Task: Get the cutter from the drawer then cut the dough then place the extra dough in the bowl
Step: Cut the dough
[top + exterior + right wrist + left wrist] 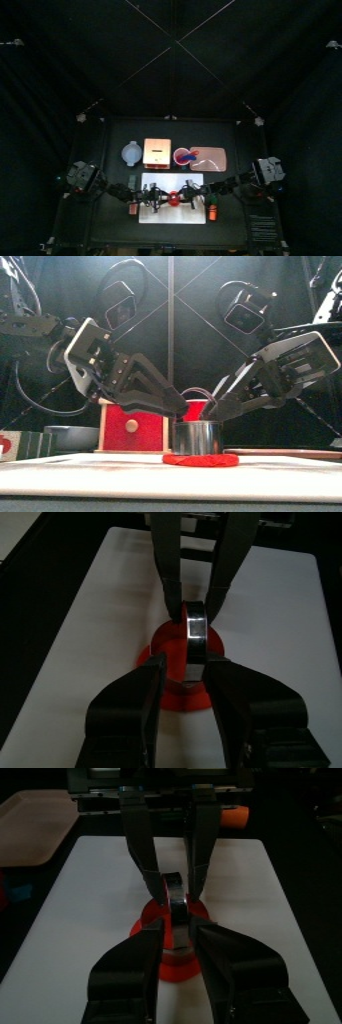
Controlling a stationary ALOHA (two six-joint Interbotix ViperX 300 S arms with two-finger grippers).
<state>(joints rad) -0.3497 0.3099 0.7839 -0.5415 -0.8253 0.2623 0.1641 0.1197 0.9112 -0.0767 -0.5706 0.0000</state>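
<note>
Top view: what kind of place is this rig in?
Probably a curtained robot test booth staged as a toy kitchen: black curtain behind a small table, left gripper and right gripper both on a metal cutter over red dough, white cutting board beneath.

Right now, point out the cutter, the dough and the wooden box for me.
cutter (pixel 198 440): front view, its metal side wall.
dough (pixel 201 460): front view, its red front edge.
wooden box (pixel 131 434): front view, its red drawer front.

Shiny metal cutter (pixel 198 438), matt red dough (pixel 201 460), smooth board (pixel 80 474)
</note>
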